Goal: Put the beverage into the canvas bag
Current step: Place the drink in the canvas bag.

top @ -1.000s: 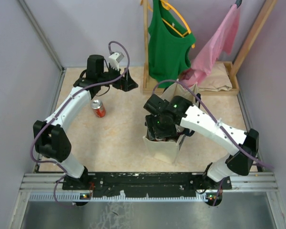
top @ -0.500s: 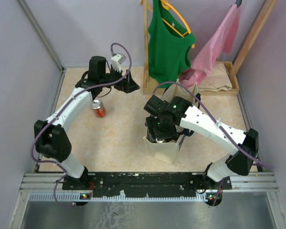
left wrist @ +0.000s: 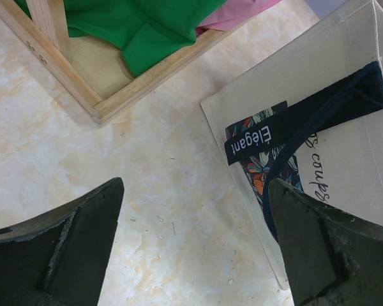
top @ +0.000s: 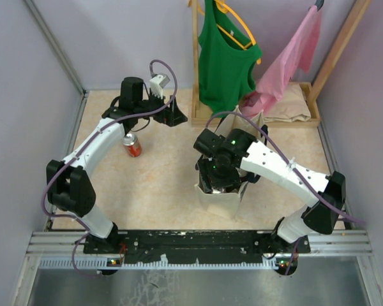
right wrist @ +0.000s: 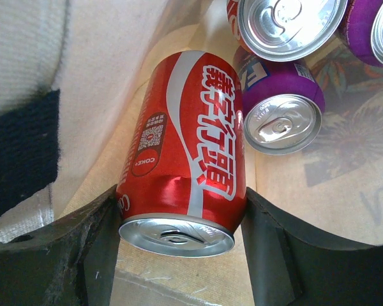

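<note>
The beige marbled bench (top: 159,185) carries everything. At its far edge stands a wooden rack (top: 195,64) with a green tank top (top: 225,57) and a pink garment (top: 287,60) hanging from it.

The canvas bag (top: 220,199) stands upright on the bench right of centre, just in front of the rack's base, mouth open. One navy strap handle (left wrist: 319,115) hangs down over its outer side and bears the word "Elegant".

The right arm reaches down into the bag. Its right fingers (right wrist: 83,255) are inside and clenched on a red cola can (right wrist: 185,159), one on each side of it near the lid. The can lies tilted against the bag's inner wall. Deeper in the bag are a purple can (right wrist: 281,105) and two more cans, of which mostly the silver lids show.

The left fingers (left wrist: 70,248) are spread wide and grasp nothing, hanging over bare bench between the rack and the bag. Another red can (top: 133,145) stands upright on the bench under the left arm, well apart from the bag.
</note>
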Robot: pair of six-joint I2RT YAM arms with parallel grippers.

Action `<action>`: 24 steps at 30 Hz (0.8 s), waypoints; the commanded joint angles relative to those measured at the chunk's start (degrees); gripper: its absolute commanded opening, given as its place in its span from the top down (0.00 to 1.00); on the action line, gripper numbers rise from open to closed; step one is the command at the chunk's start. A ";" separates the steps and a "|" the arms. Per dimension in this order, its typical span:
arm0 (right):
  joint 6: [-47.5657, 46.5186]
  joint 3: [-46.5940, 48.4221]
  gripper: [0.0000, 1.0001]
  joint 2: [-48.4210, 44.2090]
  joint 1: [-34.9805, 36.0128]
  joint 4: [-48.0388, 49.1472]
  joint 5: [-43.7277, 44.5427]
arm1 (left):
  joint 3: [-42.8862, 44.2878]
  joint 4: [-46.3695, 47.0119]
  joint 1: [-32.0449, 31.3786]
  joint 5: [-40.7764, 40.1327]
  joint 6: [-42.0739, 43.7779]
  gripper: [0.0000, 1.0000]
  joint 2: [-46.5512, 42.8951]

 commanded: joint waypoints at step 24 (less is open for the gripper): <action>-7.00 -10.21 1.00 3.29 -3.47 10.11 -3.11 | 0.32 1.76 -0.62 0.79 0.71 0.00 -0.79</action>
